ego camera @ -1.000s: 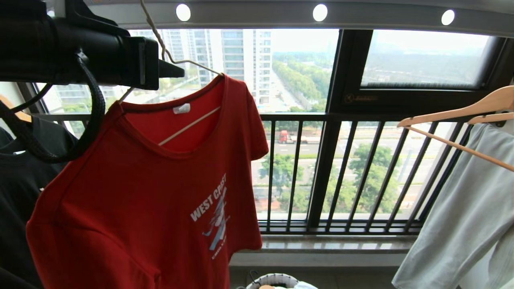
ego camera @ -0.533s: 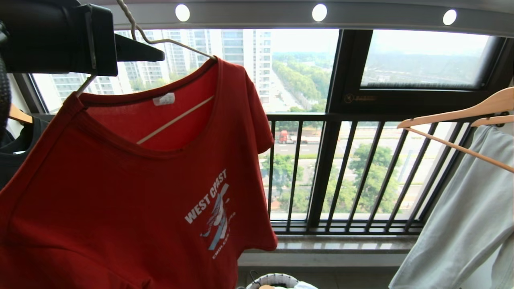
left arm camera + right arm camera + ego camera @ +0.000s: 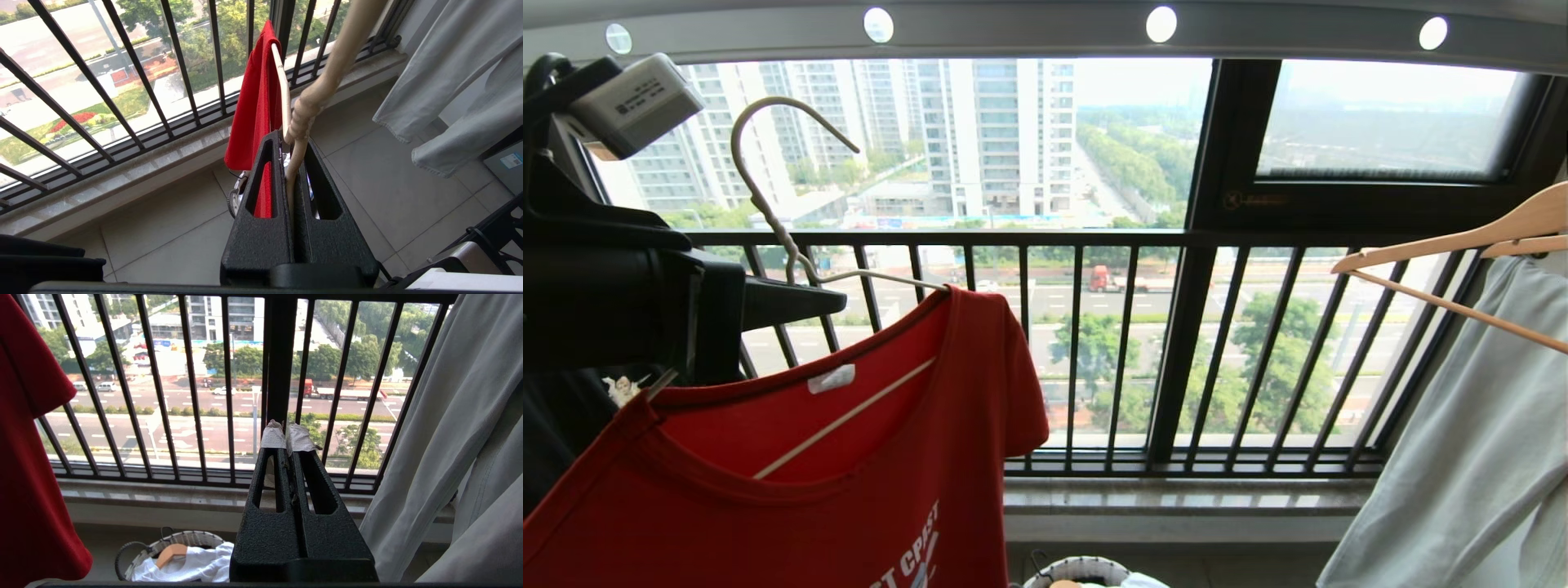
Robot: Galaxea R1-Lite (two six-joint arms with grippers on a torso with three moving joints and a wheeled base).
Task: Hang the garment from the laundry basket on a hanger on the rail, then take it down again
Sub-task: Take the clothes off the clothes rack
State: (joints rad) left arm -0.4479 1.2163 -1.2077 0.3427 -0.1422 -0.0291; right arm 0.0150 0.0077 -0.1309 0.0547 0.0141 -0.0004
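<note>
Head view: the left gripper (image 3: 837, 298), fingers clamped on the hanger (image 3: 768, 188), is lowering the garment (image 3: 849, 482) at lower left; the hook is now off the rail (image 3: 1045, 28).

Left wrist view: the clamp is holding.

Right wrist view: the right gripper (image 3: 286, 439) is moving, fingers closed, empty. Take-down is progressing.

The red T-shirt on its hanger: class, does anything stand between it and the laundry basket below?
Nothing visible does. The red T-shirt hangs from the hanger in the left pincer, with open space down to the laundry basket.
</note>
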